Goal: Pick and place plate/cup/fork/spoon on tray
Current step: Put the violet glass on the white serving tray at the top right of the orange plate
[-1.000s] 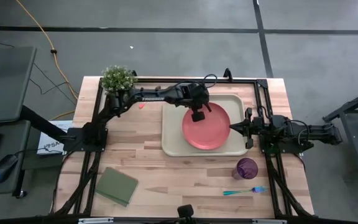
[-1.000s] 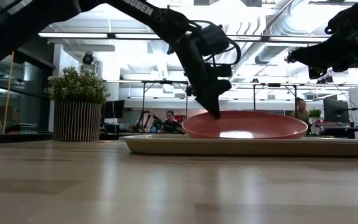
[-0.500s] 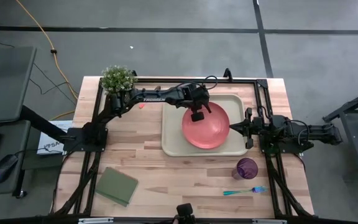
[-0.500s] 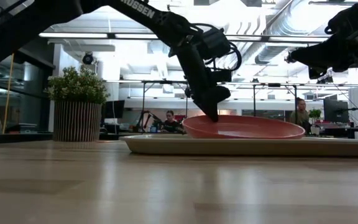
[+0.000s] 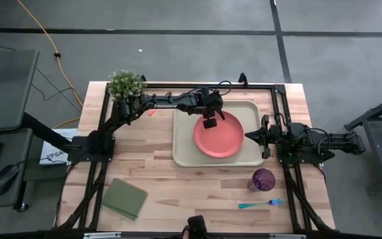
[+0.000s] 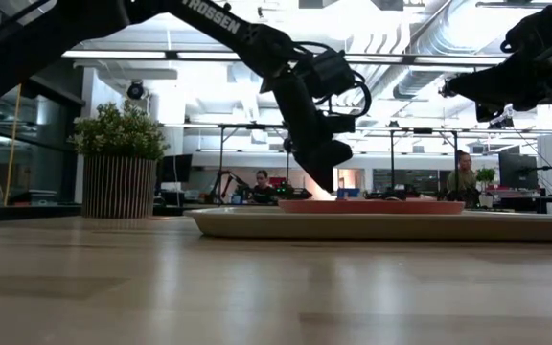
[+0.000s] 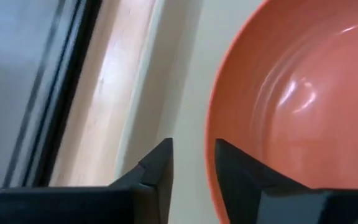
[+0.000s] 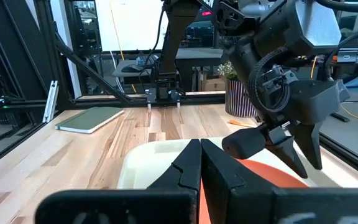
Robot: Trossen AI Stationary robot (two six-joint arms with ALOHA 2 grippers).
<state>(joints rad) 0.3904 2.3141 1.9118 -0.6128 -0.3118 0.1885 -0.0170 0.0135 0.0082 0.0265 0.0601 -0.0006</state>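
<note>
The orange-red plate (image 5: 219,135) lies flat in the beige tray (image 5: 183,156); it also shows in the low view (image 6: 372,205). My left gripper (image 5: 209,123) stands just above the plate's far-left rim (image 7: 213,143), fingers slightly open, one on either side of the rim line, touching nothing. My right gripper (image 5: 247,136) is shut and empty, raised over the tray's right edge. The purple cup (image 5: 263,179) stands on the table near right of the tray. The blue-teal fork (image 5: 260,204) lies in front of the cup. The spoon shows only as a small orange streak (image 5: 151,112) left of the tray.
A potted plant (image 5: 126,84) stands at the far left corner. A flat green square pad (image 5: 125,198) lies at the near left. Black frame rails run along the table's sides. Bare wood lies between the pad and the fork.
The plate, which stood tilted with its far-left rim raised at my left gripper's fingertips, has come down flat into the tray. My left gripper has lowered with it and now stands just clear above the rim.
</note>
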